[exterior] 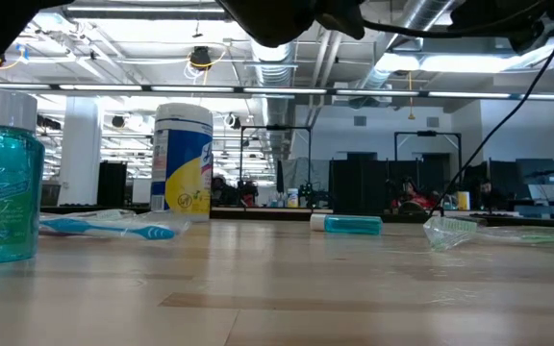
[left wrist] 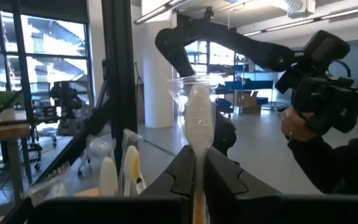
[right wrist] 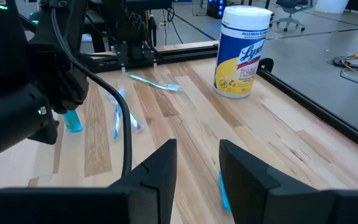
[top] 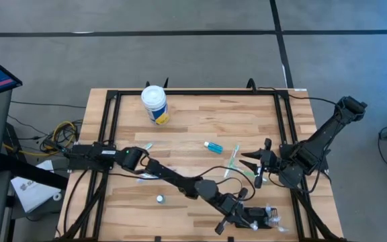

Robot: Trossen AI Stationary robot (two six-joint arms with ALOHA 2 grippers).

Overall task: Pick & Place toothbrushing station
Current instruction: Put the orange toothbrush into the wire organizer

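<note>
Nearest the lens: toothbrush, clear-wrapped, white head up, pinched between the fingers of the left gripper
Left gripper: clamped narrow on the toothbrush handle, reaching out level over the table's front edge, right of centre
Right gripper: fingers apart, nothing between them, hovering above the boards near the right side, waiting
Toothbrushing station: not made out for certain; possibly the dark shape right at the left gripper, near the front edge
Long axis and heading: cannot tell for the station; toothbrush stands upright across the fingers, head pointing up
Step in hand: probably carrying a toothbrush to the station for placing
Next move calls for: lining the handle up with a slot, lowering gently, then loosening the fingers
Elsewhere: wipes tub at the far side, mouthwash bottle, loose brushes scattered mid-table
</note>
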